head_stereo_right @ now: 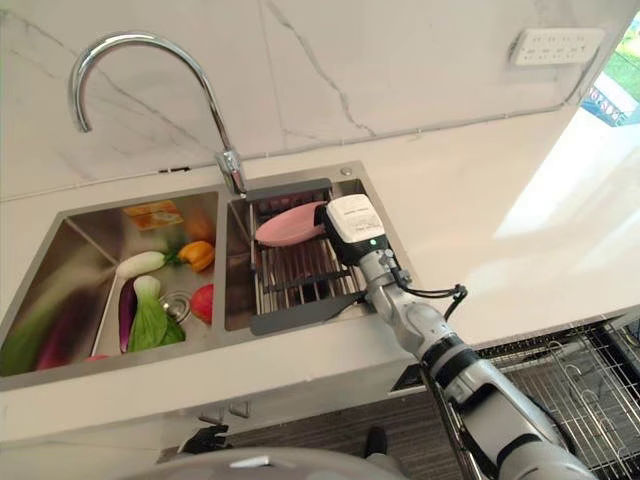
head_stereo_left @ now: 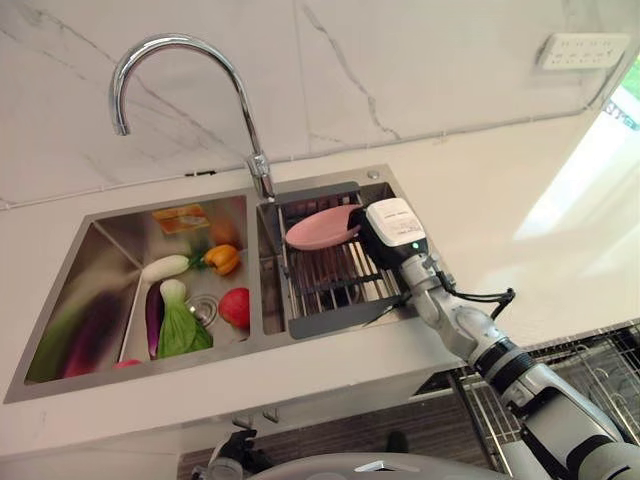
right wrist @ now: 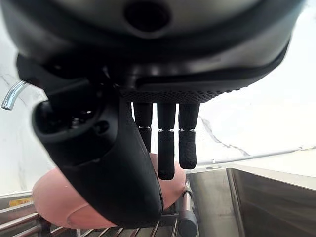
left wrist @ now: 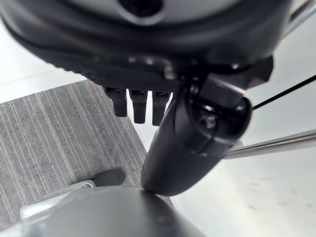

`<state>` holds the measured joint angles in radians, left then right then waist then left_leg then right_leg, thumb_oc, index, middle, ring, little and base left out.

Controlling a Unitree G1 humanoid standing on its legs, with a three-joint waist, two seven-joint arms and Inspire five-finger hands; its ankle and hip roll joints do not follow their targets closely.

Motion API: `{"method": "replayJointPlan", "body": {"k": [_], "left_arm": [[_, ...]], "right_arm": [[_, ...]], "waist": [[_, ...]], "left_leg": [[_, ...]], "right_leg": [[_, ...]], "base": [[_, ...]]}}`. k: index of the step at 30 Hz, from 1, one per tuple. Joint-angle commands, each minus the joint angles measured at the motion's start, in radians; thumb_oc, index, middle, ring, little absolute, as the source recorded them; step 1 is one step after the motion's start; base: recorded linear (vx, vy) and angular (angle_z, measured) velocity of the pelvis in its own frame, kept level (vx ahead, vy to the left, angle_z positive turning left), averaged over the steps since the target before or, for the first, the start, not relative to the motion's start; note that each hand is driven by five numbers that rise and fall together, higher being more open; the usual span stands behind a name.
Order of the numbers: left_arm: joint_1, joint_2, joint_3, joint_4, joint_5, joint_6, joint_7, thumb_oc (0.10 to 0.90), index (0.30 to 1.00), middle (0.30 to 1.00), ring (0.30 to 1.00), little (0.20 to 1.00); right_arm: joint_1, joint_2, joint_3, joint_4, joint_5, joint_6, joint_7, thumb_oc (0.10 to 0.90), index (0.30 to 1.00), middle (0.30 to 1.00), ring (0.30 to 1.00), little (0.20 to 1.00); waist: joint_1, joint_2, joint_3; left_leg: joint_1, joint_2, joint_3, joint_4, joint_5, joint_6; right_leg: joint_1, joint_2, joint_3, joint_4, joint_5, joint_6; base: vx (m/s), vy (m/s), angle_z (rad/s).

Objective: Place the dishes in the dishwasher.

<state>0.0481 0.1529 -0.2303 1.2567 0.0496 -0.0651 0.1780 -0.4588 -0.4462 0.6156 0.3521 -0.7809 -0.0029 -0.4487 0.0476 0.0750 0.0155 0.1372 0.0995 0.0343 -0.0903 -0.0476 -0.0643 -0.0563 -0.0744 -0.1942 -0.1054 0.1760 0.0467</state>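
Left eye view: double steel sink (head_stereo_left: 60, 300) set in a white counter (head_stereo_left: 470, 200), curved chrome faucet (head_stereo_left: 180, 70) behind the divider. Right basin holds a wire rack (head_stereo_left: 335, 280); a pink plate (head_stereo_left: 322, 229) sits on the rack at its far end, tilted. The right hand (head_stereo_left: 378, 240) is just over the plate's right edge, white cover on its back facing up; contact unclear from here. Left basin has vegetables: orange pepper (head_stereo_left: 222, 259), red tomato (head_stereo_left: 236, 307), green leafy vegetable (head_stereo_left: 180, 325), white radish (head_stereo_left: 165, 267), purple eggplant (head_stereo_left: 153, 315). A wire dishwasher rack (head_stereo_left: 590, 385) shows at lower right below the counter edge. White wall outlet (head_stereo_left: 583, 50) at upper right.

Right eye view: same layout. Plate (head_stereo_right: 290, 223) on the sink rack (head_stereo_right: 300, 275), right hand (head_stereo_right: 345, 235) at its right rim, arm coming in from lower right.

Left wrist view: left hand (left wrist: 163, 128) hangs low over a grey striped floor mat (left wrist: 54, 133), fingers (left wrist: 139, 106) straight and relaxed, thumb apart, holding nothing.

Right wrist view: right hand (right wrist: 143, 133) above the pink plate (right wrist: 54, 197), fingers (right wrist: 167, 148) straight and pointing down past the plate's far rim, thumb on the near side over the plate. Nearly closed, clamped on the plate. Faucet tip (right wrist: 12, 95) at the edge.
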Motion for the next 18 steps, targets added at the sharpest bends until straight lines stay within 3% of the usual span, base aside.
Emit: {"method": "replayJointPlan", "body": {"k": [1,11,18], "left_arm": [[-0.057,0.001,-0.071,0.063,-0.004,-0.022,0.01,0.8,0.9,0.9,0.9,0.9],[-0.043,0.008,-0.051,0.069,0.011,-0.011,0.024,0.8,0.9,0.9,0.9,0.9],[-0.042,0.013,-0.043,0.062,0.021,-0.01,0.024,0.8,0.9,0.9,0.9,0.9]], "right_arm": [[-0.084,0.04,-0.127,-0.112,0.066,-0.036,-0.132,0.4,0.3,0.3,0.3,0.3],[-0.062,0.001,-0.271,-0.293,0.166,-0.063,-0.188,0.4,0.3,0.3,0.3,0.3],[-0.055,-0.038,-0.342,-0.362,0.165,-0.059,-0.203,0.4,0.3,0.3,0.3,0.3]], "waist": [[0.01,-0.11,0.01],[-0.004,-0.108,0.003],[-0.01,-0.107,0.001]], "left_leg": [[-0.016,-0.037,-0.052,0.003,-0.044,0.015],[-0.005,-0.035,-0.042,0.003,-0.048,0.017],[-0.002,-0.033,-0.038,0.003,-0.05,0.017]], "right_leg": [[0.156,-0.106,0.037,0.018,-0.201,0.092],[0.157,-0.102,0.051,0.018,-0.202,0.089],[0.157,-0.099,0.057,0.018,-0.203,0.088]], "base": [[0.0,0.0,0.0],[0.0,-0.002,-0.01],[0.0,-0.001,0.0]]}}
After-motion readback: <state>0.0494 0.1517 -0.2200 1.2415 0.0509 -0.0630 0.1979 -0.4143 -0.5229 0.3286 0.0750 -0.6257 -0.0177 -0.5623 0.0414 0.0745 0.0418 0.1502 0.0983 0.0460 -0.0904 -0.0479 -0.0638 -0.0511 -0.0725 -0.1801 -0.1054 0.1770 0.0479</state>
